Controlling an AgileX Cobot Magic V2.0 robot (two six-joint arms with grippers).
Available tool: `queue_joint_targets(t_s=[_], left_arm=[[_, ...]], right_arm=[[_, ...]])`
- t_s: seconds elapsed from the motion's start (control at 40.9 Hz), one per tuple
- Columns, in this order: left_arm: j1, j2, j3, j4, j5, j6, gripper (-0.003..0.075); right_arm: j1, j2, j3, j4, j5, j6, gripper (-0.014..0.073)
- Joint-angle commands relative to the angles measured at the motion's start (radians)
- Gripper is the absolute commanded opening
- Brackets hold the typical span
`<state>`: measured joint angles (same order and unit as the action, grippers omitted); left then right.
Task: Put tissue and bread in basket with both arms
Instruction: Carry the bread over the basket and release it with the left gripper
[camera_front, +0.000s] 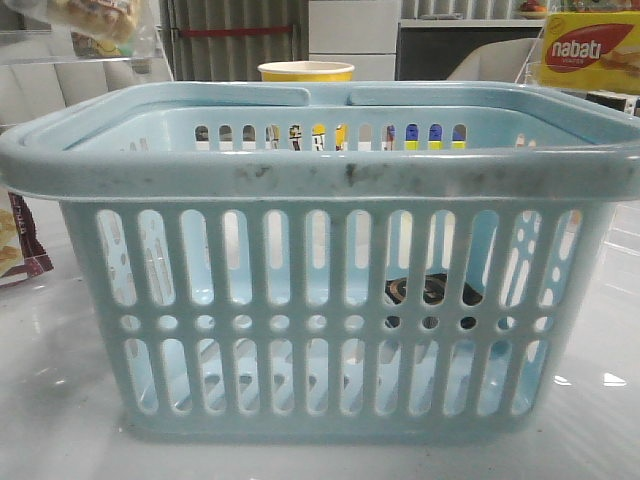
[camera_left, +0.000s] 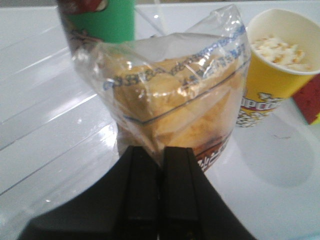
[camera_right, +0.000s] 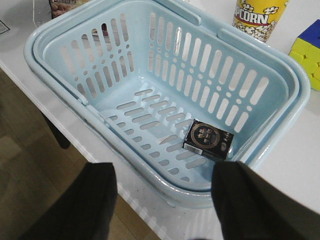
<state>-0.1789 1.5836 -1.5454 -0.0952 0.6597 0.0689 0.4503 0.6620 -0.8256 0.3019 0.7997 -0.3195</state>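
The pale blue-grey basket (camera_front: 320, 175) fills the front view and shows from above in the right wrist view (camera_right: 65, 75). The tissue (camera_right: 208, 140), a small flat dark packet, lies on the basket floor near one corner; it shows through the slots in the front view (camera_front: 432, 291). My right gripper (camera_right: 165, 172) is open and empty above the basket's near rim. My left gripper (camera_left: 162, 150) is shut on the clear wrapper of the bread (camera_left: 175, 95), a golden bun held above the table. The bread also shows at the front view's top left (camera_front: 95, 20), above the basket's left side.
A yellow popcorn cup (camera_left: 275, 65) (camera_right: 255, 17) (camera_front: 305, 70) stands behind the basket. A green can (camera_left: 102, 20) stands beyond the bread. A colour cube (camera_right: 307, 50) sits beside the basket. A nabati box (camera_front: 590, 50) is at the back right. The table edge (camera_right: 75, 145) drops to brown floor.
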Motion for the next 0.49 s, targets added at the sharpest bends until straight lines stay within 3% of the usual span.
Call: queue_joint_targets(t_s=[0.0,0.465], left_arm=[[-0.055,-0.113,-0.030,-0.016,-0.014,0.032,0.0098],[-0.408,-0.364,0.347,-0.010,-0.080,0.034,0.0098]], right_arm=[[0.000,-0.003,-0.026,0.016,-0.066,-0.008,0.0519],[0.000,-0.003,-0.026,0.016,-0.066,-0.008,0.0519]])
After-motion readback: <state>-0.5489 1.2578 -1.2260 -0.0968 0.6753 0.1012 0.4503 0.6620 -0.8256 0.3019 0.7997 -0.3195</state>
